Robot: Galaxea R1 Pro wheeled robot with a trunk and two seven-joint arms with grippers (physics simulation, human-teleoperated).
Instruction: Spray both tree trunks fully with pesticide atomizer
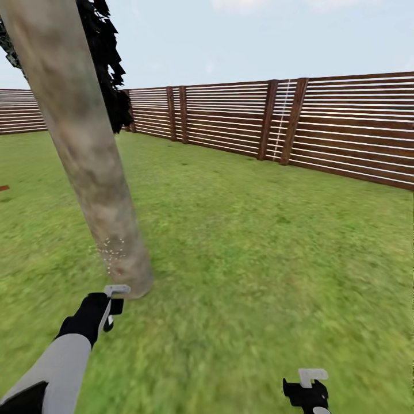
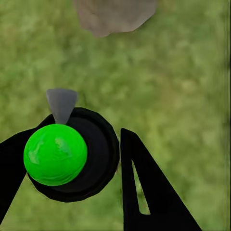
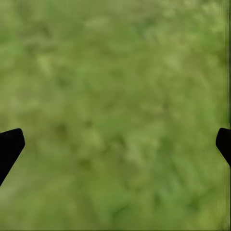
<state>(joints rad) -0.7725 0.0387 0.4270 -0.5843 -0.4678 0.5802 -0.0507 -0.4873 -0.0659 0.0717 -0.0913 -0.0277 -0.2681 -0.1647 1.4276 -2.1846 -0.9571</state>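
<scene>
**A:** Which step is this?

**B:** The spraying, I judge. The wide green lawn of the garden [image 1: 259,247] runs to the brown horizontal-slat wooden fence [image 1: 345,129] from 12 to 3 o'clock. The thick pale beige-grey mottled tree trunk [image 1: 86,155] leans up from 10 o'clock, with faint white specks low on its bark, which could be spray.

**A:** And the bottle?

**B:** The left tool [image 1: 112,302] sits at 8 o'clock, just beside the trunk's foot. In its wrist view the fingers [image 2: 144,192] are clamped on the pesticide atomizer [image 2: 72,154], a round black body with a glossy green ball on top and a grey nozzle.

**A:** The other arm?

**B:** The right tool [image 1: 310,391] hangs at 5 o'clock over grass, fingers spread wide apart, holding nothing.

**A:** Next move?

**B:** Most bark looks bare, so probably lift the nozzle and sweep it up the trunk. No second such tree is visible here.
</scene>
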